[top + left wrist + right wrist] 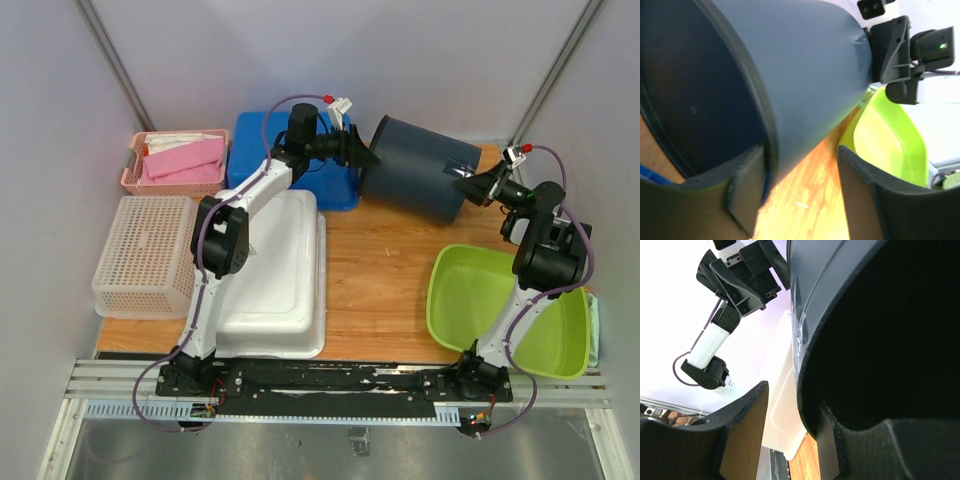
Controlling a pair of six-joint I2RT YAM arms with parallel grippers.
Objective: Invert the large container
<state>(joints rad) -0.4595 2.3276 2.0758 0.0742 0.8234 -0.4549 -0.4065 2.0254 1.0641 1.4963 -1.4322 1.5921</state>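
The large container is a dark blue-grey cylinder lying on its side at the back of the wooden table, tilted, between both grippers. My left gripper is at its left end. In the left wrist view the jaws are open astride the container's rim, with one finger against the rim and the other well clear. My right gripper is at the right end. In the right wrist view it is open astride the container's other rim, with one finger inside the dark hollow.
A white upturned tub lies front left of the container, and a lime green bin front right. A white lattice basket, a pink basket and a blue box stand at the left and back.
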